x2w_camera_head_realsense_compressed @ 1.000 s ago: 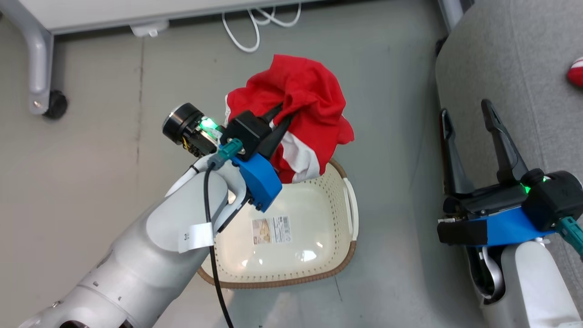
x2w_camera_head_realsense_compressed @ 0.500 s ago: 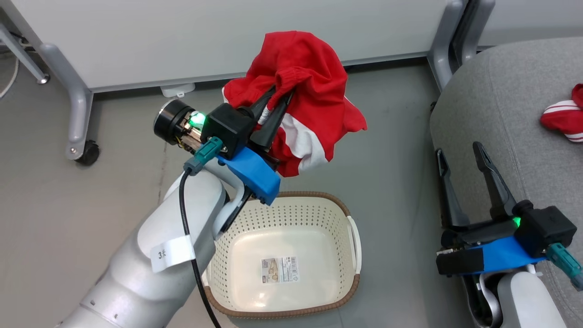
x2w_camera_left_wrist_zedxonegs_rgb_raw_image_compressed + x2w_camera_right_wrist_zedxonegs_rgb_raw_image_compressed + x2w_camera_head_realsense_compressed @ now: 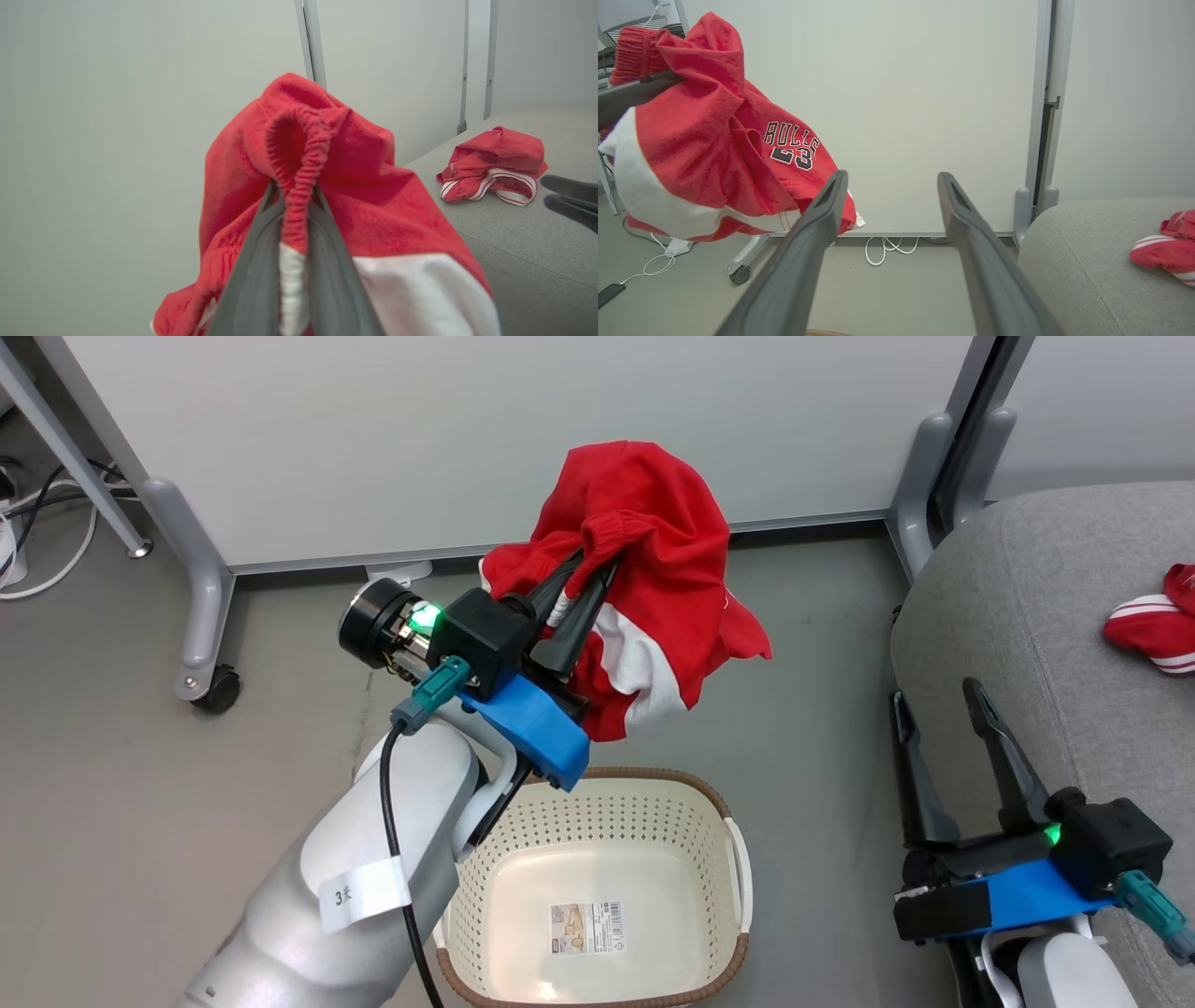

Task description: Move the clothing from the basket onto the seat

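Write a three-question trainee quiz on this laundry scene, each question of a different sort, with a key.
1. True or false: a garment lies in the basket.
2. The left gripper is shut on: A) the rim of the laundry tub; B) the red garment; C) nothing.
3. Fill in: the second garment lies on the grey ____.
Key: 1 false; 2 B; 3 seat.

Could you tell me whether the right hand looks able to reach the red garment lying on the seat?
Probably yes: the right hand stands open and empty at the edge of the seat, and the garment lies uncovered on top, ahead and to the right, with nothing between them.
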Motion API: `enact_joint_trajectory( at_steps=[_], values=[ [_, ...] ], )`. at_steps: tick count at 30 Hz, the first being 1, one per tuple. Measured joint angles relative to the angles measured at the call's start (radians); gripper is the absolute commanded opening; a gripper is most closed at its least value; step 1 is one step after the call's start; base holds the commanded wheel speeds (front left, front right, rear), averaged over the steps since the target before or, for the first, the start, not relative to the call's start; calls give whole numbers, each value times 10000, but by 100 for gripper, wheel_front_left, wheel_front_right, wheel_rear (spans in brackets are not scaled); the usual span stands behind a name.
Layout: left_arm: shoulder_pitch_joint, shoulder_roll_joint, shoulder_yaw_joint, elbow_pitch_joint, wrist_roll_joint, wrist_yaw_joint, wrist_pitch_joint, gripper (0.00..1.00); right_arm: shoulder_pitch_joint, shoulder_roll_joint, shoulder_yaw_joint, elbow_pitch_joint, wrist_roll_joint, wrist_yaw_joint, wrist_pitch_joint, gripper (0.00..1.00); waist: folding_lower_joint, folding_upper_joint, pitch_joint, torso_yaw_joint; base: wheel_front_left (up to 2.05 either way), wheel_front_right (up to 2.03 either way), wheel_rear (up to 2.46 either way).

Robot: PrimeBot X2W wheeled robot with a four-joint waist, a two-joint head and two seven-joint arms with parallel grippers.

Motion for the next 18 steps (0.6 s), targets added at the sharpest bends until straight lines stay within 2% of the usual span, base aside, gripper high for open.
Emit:
enact_joint_trajectory(
  at_steps=[7, 18],
  values=[
    [38, -65, 69, -56, 134, -25, 0, 0, -12, 0, 648, 27, 226, 0, 0, 100, 0, 0, 34, 54, 0, 0, 0],
    [-110, -201, 38, -98, 301, -79, 0, 0, -788, 10, 3009, 395, 364, 0, 0, 100, 1, 0, 384, 145, 0, 0, 0]
  ],
)
